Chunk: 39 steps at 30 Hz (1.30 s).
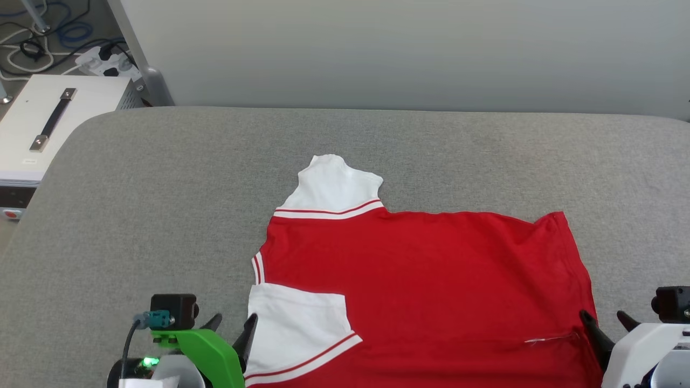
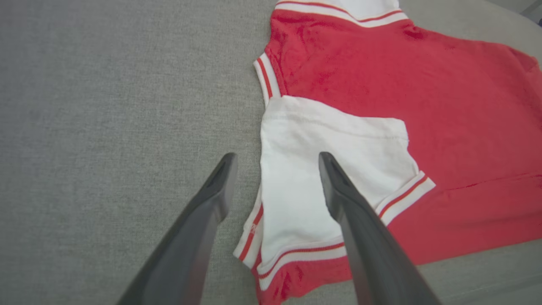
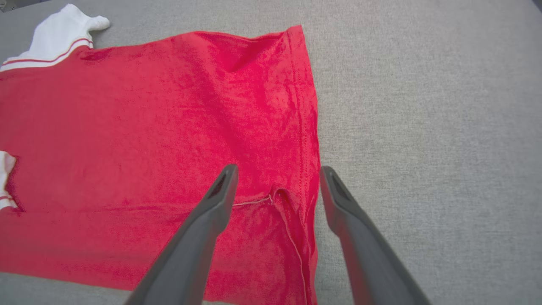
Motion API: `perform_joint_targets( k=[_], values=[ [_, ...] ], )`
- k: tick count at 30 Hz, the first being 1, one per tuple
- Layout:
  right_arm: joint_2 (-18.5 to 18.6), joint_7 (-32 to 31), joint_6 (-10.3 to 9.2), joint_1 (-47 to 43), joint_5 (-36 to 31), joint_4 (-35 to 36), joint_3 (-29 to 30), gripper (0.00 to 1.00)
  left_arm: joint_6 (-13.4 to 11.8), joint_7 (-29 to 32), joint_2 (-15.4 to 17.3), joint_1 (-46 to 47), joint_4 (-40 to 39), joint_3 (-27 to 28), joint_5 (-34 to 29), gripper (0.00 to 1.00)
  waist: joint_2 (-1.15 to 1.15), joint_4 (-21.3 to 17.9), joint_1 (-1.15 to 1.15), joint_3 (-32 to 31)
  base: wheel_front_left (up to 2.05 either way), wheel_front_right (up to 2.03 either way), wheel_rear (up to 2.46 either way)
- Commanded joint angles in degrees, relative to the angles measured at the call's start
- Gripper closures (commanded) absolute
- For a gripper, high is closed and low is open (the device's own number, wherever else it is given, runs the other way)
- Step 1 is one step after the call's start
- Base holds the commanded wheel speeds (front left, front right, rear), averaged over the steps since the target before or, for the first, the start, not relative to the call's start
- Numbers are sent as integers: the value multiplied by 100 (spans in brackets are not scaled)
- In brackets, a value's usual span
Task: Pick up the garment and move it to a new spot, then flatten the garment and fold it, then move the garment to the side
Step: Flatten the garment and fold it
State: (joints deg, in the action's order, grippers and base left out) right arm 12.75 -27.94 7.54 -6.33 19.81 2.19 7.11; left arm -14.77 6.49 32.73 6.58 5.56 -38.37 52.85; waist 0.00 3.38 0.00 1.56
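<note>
Garment (image 1: 431, 280), one, left claw (image 1: 234, 319), right claw (image 1: 601, 313)

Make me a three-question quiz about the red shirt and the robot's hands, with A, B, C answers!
1. Where is the left hand on the shirt? A. Its plain red end. B. Its white-sleeve end. C. Its middle.
2. How many white sleeves show from the head? A. One. B. Two. C. Three.
3. How are both hands? A. Open, holding nothing. B. Shut on cloth. C. One open, one shut.
Answers: B, its fingers straddle the folded sleeve's edge; B, one sleeve lies far, one near; A, on the left hand and the right hand the fingers stand apart.
</note>
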Motion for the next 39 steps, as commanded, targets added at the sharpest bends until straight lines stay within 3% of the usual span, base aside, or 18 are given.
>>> perform_joint_targets(
  k=[1,11,18,23,28,35,39],
  values=[
    [106,185,-5,81,-20,116,-69,0,39,-228,-37,133,-90,79,-93,0,0,-9,0,-53,0,0,0],
    [75,1781,-5,204,-84,566,-223,0,177,-1964,-324,305,-239,360,-845,0,0,-48,0,42,0,0,0],
    [-174,2486,-5,303,-223,586,-298,0,469,-2144,-704,408,-303,855,-1485,0,0,-178,0,334,0,0,0],
    [-315,2639,-5,434,-270,564,-345,0,868,-2140,-718,742,-19,931,-1814,0,0,-364,0,691,0,0,0],
    [-329,2635,-5,633,-281,566,-402,0,1213,-1397,-554,1686,498,720,-1939,0,0,-561,0,1090,0,0,0],
    [-339,2630,-5,985,-302,633,-524,0,1879,403,-427,3534,1272,433,-1826,0,0,-838,0,1682,0,0,0],
    [-322,2677,-5,1178,-329,665,-702,0,2063,1451,-329,4482,1830,188,-1847,0,0,-1018,0,1961,0,0,0]
  ],
)
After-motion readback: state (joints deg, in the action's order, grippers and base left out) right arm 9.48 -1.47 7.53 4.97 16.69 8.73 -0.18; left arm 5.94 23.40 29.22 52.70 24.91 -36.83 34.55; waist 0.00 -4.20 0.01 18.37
